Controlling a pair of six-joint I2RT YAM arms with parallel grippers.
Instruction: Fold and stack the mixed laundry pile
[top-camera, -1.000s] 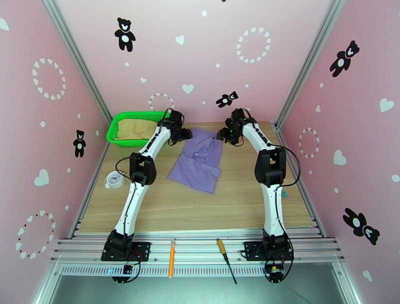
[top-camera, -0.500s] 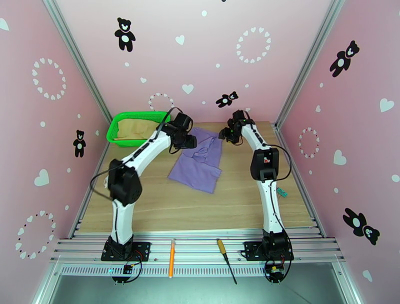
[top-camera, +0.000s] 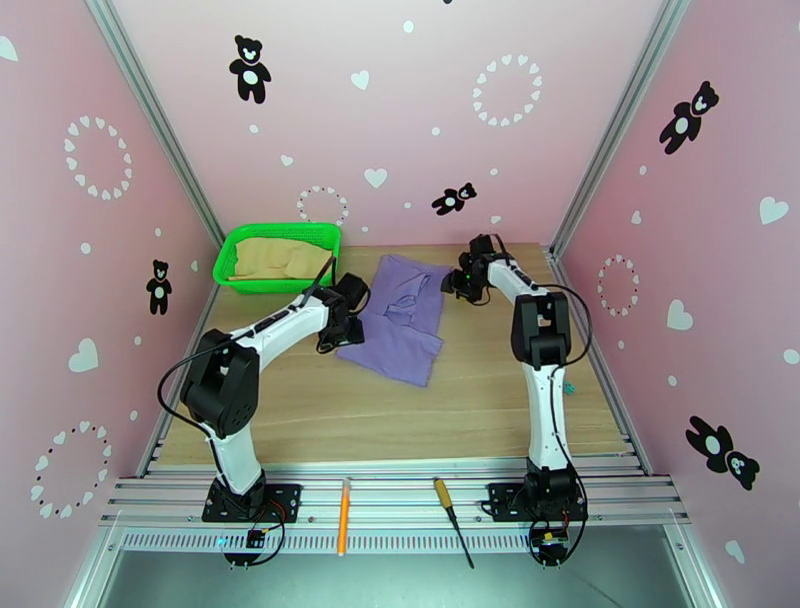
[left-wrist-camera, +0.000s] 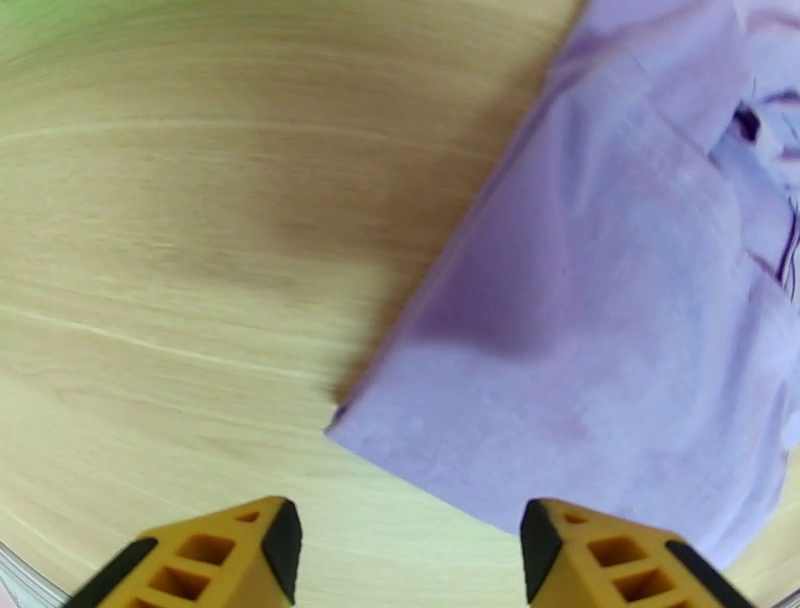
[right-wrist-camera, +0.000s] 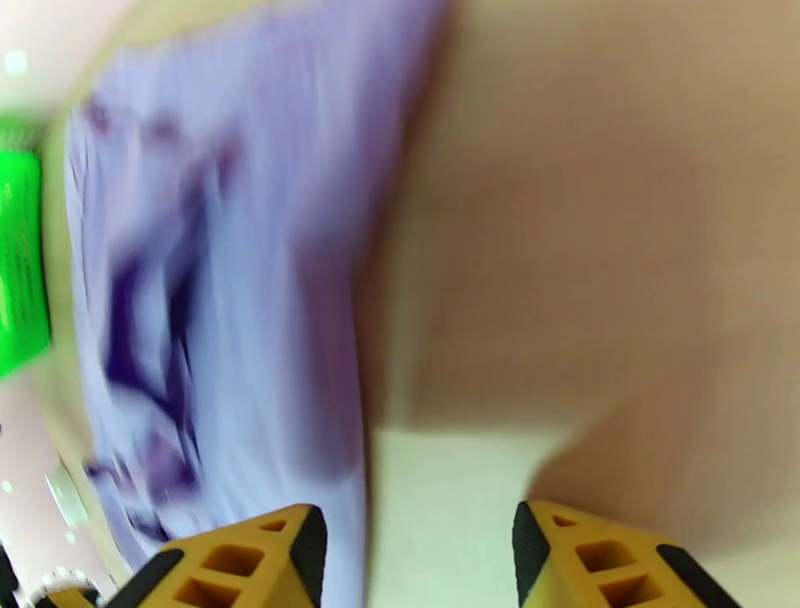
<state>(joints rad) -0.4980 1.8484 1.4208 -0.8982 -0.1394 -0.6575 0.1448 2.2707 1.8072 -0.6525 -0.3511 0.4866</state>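
Pink booth, bear decals on the walls, wooden table (top-camera: 400, 430) as the work surface. The left gripper (left-wrist-camera: 408, 545) is hovering wide open and holding nothing, just short of the near-left corner of the lavender shirt (top-camera: 398, 325). The right gripper (right-wrist-camera: 418, 545) is likewise sitting open and empty, over bare wood beside the shirt's far-right edge; that view is blurring. The shirt is lying mostly flat mid-table, rumpling around the collar. The tan garment (top-camera: 268, 260) is sitting bunched in the green basket (top-camera: 222, 268) at the far-left corner, well apart from the shirt. Handling guess: both are looking light and limp, so they'll be sagging and sliding on smooth wood. I'm favouring corner or hem pinches, one per gripper, not mid-panel.
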